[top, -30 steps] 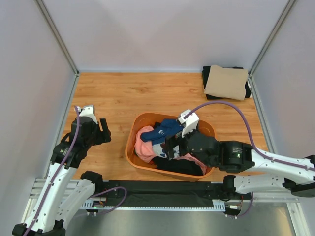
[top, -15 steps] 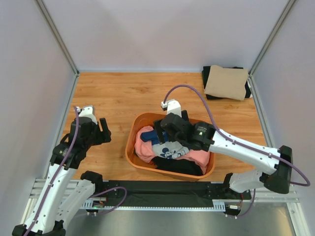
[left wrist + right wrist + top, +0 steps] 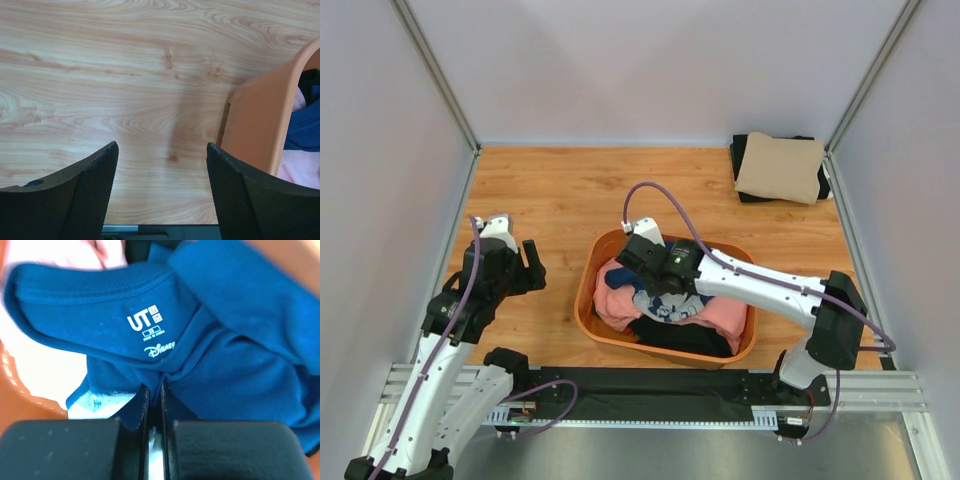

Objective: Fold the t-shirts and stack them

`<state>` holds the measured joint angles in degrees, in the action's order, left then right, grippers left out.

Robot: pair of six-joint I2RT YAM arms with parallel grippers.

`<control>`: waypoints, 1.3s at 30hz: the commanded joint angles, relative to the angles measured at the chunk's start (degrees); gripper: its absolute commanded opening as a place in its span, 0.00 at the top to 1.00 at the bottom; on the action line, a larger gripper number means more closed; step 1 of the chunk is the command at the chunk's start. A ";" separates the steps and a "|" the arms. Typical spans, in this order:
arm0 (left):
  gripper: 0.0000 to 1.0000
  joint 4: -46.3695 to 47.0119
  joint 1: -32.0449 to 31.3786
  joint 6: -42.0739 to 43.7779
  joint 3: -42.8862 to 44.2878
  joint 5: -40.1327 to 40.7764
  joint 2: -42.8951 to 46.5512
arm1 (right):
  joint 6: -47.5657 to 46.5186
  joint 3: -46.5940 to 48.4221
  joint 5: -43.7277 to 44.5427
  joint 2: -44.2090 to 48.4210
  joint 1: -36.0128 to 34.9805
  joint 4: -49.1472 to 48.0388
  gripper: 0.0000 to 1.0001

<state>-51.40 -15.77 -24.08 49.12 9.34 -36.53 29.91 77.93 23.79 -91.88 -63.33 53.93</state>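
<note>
Right wrist view: my right pincer [image 3: 155,405] is clamped on the navy tee [image 3: 225,340] below its label. It has come down into the centre-frame basket [image 3: 588,292] to start the pull-out. My left pincer [image 3: 162,146] gapes idle.

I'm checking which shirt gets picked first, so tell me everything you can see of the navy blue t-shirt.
The navy blue t-shirt is soft knit cloth, crumpled in the orange basket over a pink tee and a black tee. Inside its stitched collar is a white printed UT and Disney label; a pale chest print with a cartoon mouse faces up. The right gripper has its jaws shut on a fold just below the label.
</note>
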 commanded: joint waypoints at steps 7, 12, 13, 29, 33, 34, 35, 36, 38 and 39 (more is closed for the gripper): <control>0.22 1.12 -0.05 0.17 1.50 0.06 0.06 | -13.20 41.99 13.37 4.86 5.23 15.74 1.00; 0.22 2.08 -0.05 1.66 1.94 -5.54 -0.73 | -19.98 51.47 35.51 12.33 6.20 13.83 1.00; 0.22 3.40 -0.05 2.36 2.20 -7.83 -1.08 | -21.37 47.62 38.41 18.34 6.11 9.05 1.00; 0.47 10.35 -13.76 2.11 10.73 -15.06 -31.92 | -17.70 15.86 61.82 52.50 6.20 0.65 1.00; 0.89 6.77 -13.67 0.17 13.53 -10.25 -38.77 | -14.29 11.82 57.35 53.38 6.20 1.96 1.00; 1.00 5.44 -13.67 0.08 16.07 -9.44 -39.92 | -13.22 11.28 56.46 53.47 6.11 2.40 1.00; 1.00 3.60 -13.06 -1.14 17.74 -5.95 -40.97 | -11.99 11.02 55.58 53.29 6.20 3.19 1.00; 1.00 0.45 -12.01 -1.50 19.41 -2.70 -43.25 | -10.68 10.84 54.18 52.94 6.20 4.41 1.00; 1.00 -1.42 -5.72 -2.64 22.94 -2.22 -45.11 | -7.34 11.28 53.82 52.50 6.20 5.91 1.00; 1.00 -1.69 -2.80 -2.82 23.56 -4.40 -46.16 | -6.71 11.45 53.47 52.50 6.20 6.44 1.00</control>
<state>-48.90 -26.76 -24.01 68.66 -0.71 -80.99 17.37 88.82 78.83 -39.18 -57.04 59.20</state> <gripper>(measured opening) 0.088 0.047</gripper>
